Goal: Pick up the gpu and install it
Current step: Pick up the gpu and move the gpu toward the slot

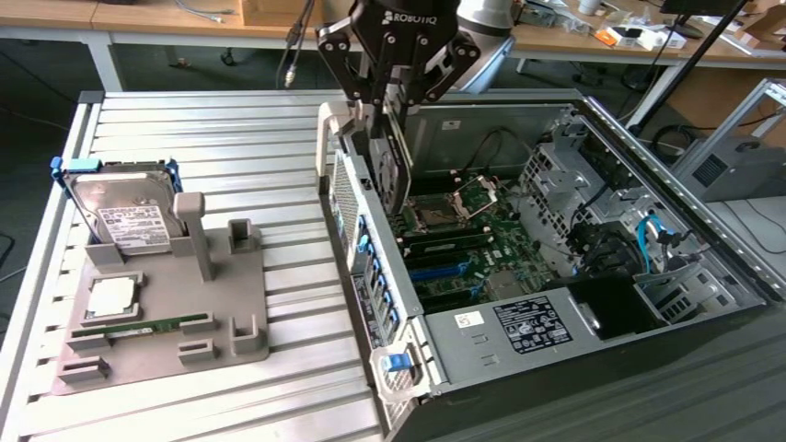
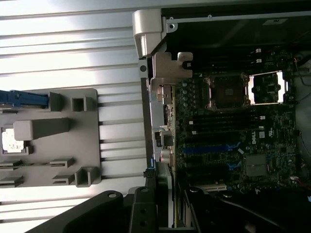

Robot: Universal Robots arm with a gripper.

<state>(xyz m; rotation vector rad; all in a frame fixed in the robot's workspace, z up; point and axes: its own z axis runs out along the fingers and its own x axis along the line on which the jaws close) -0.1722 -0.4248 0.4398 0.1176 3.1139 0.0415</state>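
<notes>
- gpu [image 1: 392, 157] is hanging on edge from the gripper [image 1: 390, 97]. The fingers are pinching its upper edge from both faces, so the thin dark board is pointing straight down. This upright hold looks chosen so the lower connector edge can go into a slot.
- It is hovering over the rear part of the open computer case [image 1: 687, 198], just inside the rear wall on the exterior view's left. It is above the motherboard [image 1: 473, 249] and not seated; its lower end is sitting at about the height of the case rim.
- A pale strip is running down the card's edge on the exterior view's left. I judge this to be the bracket, facing the rear panel [image 1: 368, 258] where it would have to line up with the openings.
- In the wrist view, the motherboard [image 2: 228, 136] is lying below the gripper body. The open CPU socket [image 2: 227, 91] and the blue expansion slots [image 2: 206, 149] are showing; I cannot tell which slot the card is lined up with.
- The case is lying on its side with the cover off, which is giving access from above.
- Well apart, on the exterior view's left, a grey fixture tray [image 1: 172, 341] is resting on the slatted table [image 1: 221, 129]. It is propping up a silver hard drive [image 1: 123, 216] and cradling a green memory stick [image 1: 147, 325], both untouched.
</notes>
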